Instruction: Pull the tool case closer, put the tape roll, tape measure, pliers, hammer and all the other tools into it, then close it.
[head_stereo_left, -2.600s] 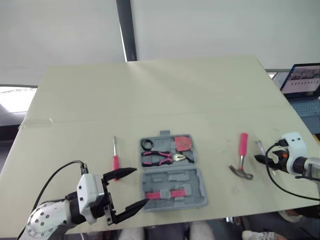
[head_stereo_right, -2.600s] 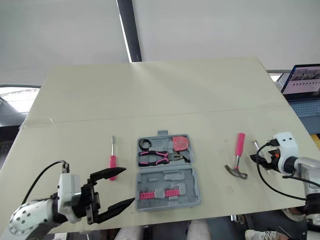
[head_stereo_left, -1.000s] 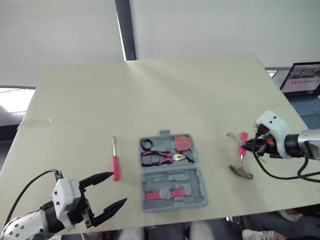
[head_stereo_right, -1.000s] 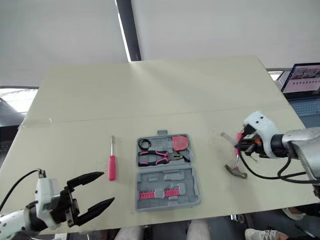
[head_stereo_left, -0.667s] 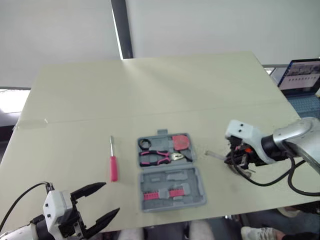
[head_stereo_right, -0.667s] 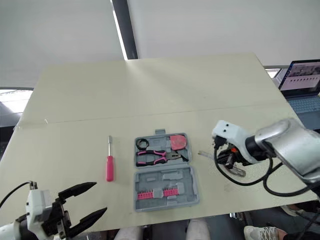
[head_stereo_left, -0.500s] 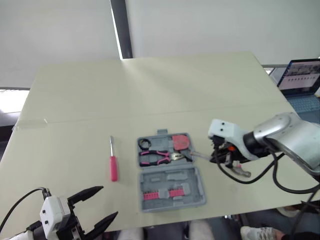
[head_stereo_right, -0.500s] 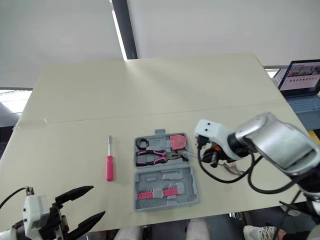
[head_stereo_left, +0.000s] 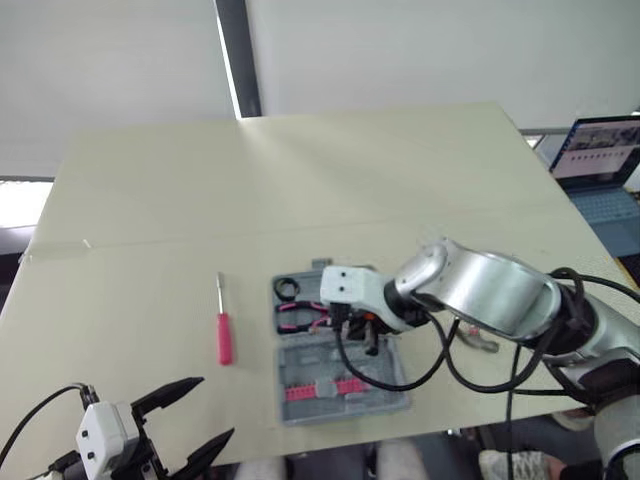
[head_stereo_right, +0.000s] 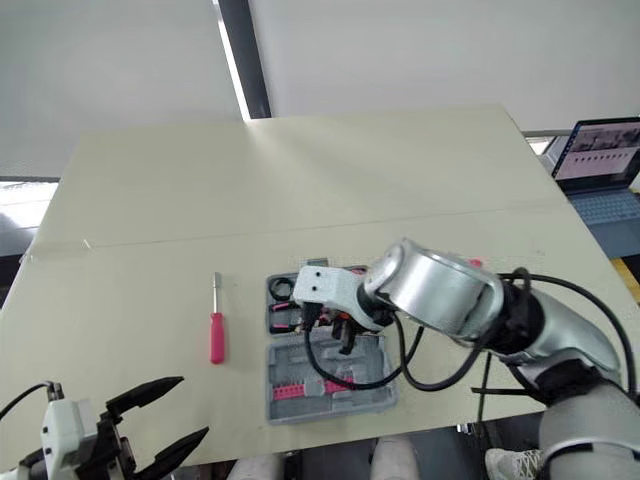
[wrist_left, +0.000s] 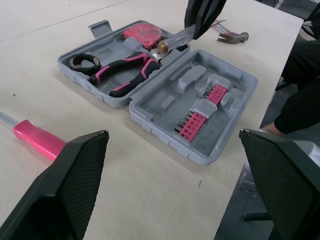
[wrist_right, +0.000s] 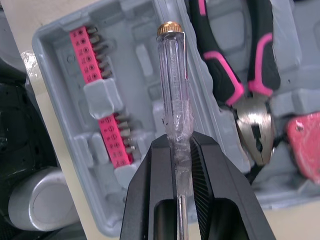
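at the far left my left gripper (head_stereo_left: 215, 407) is hanging spread wide by the near-left corner of the table (head_stereo_left: 300, 180), having drawn back from the tool case (head_stereo_left: 345, 390); just beyond it the pink screwdriver (head_stereo_left: 224, 338) is lying on the table, apart from the case and not yet packed. in the middle the case is lying open, with the tape roll (wrist_left: 82, 61), pliers (wrist_left: 125, 70) and tape measure (wrist_left: 143, 35) sitting in its far half and the pink bit strip (wrist_left: 200, 107) in its near half. my right gripper (wrist_right: 181, 145), out by the table's right edge a moment ago, is now hovering over the case, pinching the clear-handled screwdriver (wrist_right: 173, 85) low on its handle, so i am judging this tool ready to be set in. to the right the hammer (wrist_left: 231, 35) is waiting on the table
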